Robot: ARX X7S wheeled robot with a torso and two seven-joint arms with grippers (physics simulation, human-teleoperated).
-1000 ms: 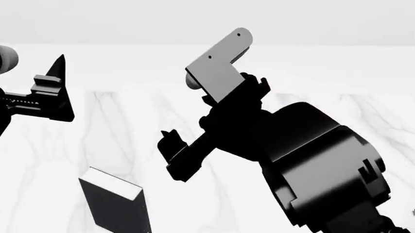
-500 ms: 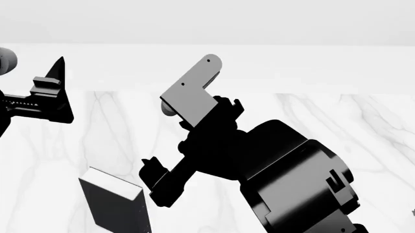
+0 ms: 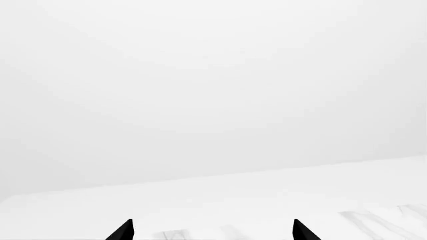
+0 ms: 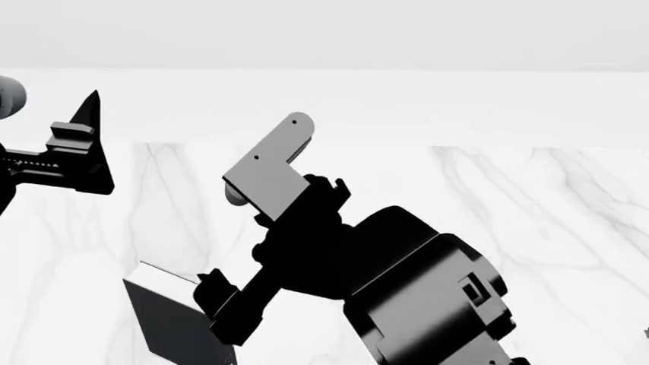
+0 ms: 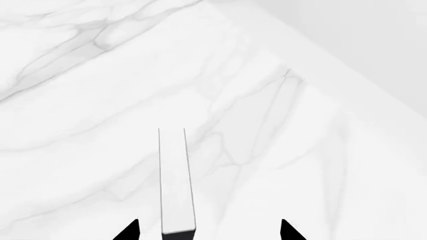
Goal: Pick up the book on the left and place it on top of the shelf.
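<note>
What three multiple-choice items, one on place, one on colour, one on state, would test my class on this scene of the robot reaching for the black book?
1. Where does the right gripper sit in the head view?
A. just above the book
B. far off at the counter's back edge
C. under the counter

2. What colour is the book's cover?
A. red
B. black
C. light grey

3. How do the right gripper's jaws stand?
A. shut on the book
B. shut on nothing
C. open, one on either side of the book's page edge

Answers: 1 A, its fingers overlap the book's top corner. 2 B, the cover renders black above the marble counter. 3 C, the right wrist view shows both tips spread with the white page edge between.
</note>
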